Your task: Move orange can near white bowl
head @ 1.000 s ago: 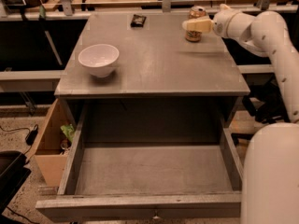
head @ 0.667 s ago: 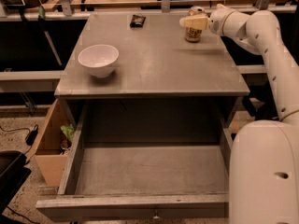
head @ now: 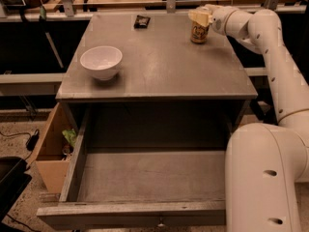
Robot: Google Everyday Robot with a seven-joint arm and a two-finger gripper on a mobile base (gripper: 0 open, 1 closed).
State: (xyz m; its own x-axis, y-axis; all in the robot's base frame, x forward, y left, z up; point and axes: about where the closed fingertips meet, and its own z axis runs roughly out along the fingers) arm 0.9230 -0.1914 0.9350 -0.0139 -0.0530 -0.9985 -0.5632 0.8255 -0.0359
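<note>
The orange can [head: 198, 33] stands upright at the far right of the grey table top [head: 159, 66]. My gripper [head: 200, 17] reaches in from the right and sits over the can's top, its pale fingers [head: 199, 16] hiding the rim. The white bowl [head: 101, 62] stands on the left side of the table, well apart from the can.
A small flat black packet [head: 141, 21] lies at the table's far edge. A wide drawer [head: 149, 178] stands open below the front edge. A cardboard box [head: 52, 153] sits on the floor at the left. My white arm [head: 282, 76] runs down the right side.
My arm has swung left and farther over the table, bringing the gripper over the can's top. The can and the bowl have kept their places on the table.
</note>
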